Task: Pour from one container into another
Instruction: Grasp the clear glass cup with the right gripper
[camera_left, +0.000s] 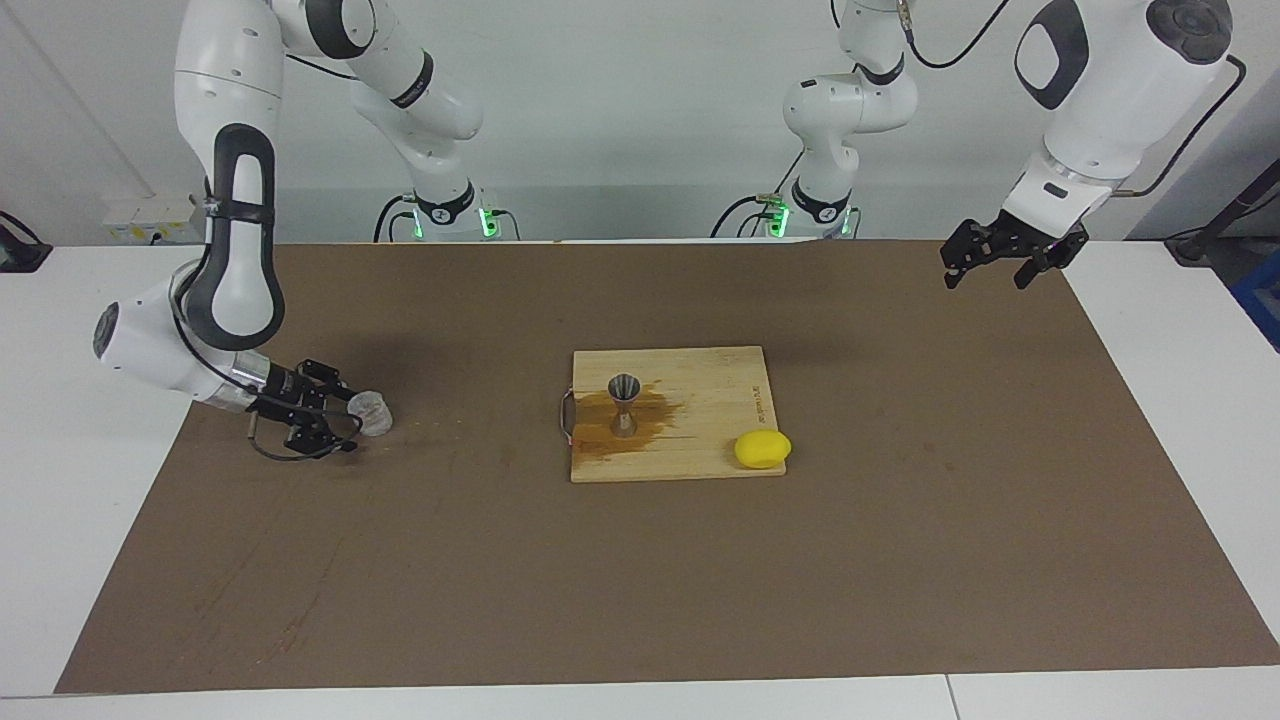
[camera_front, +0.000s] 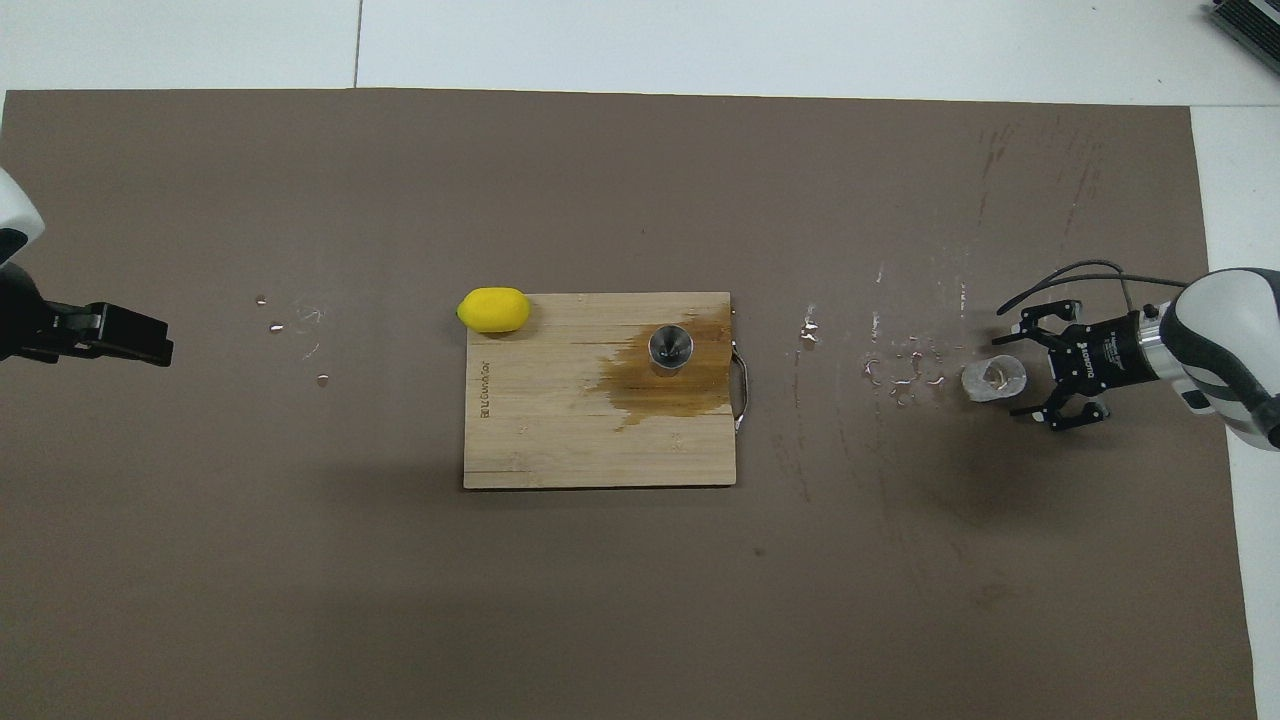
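Note:
The container, a small clear glass cup (camera_left: 372, 412) (camera_front: 993, 378), sits on the brown mat toward the right arm's end of the table. My right gripper (camera_left: 348, 420) (camera_front: 1008, 377) lies low beside it, open, one fingertip on each side of the cup's edge. The steel hourglass jigger (camera_left: 625, 405) (camera_front: 670, 347) stands upright on the wooden board (camera_left: 700, 400) (camera_front: 560, 430), in a dark wet stain. My left gripper (camera_left: 985, 270) (camera_front: 150, 345) hangs open and empty, high over the mat at the left arm's end.
A yellow lemon (camera_left: 762, 448) (camera_front: 493, 309) rests at the board's corner toward the left arm's end. Water drops (camera_front: 905, 370) lie on the mat between the cup and the board. The board has a metal handle (camera_front: 741, 385) facing the cup.

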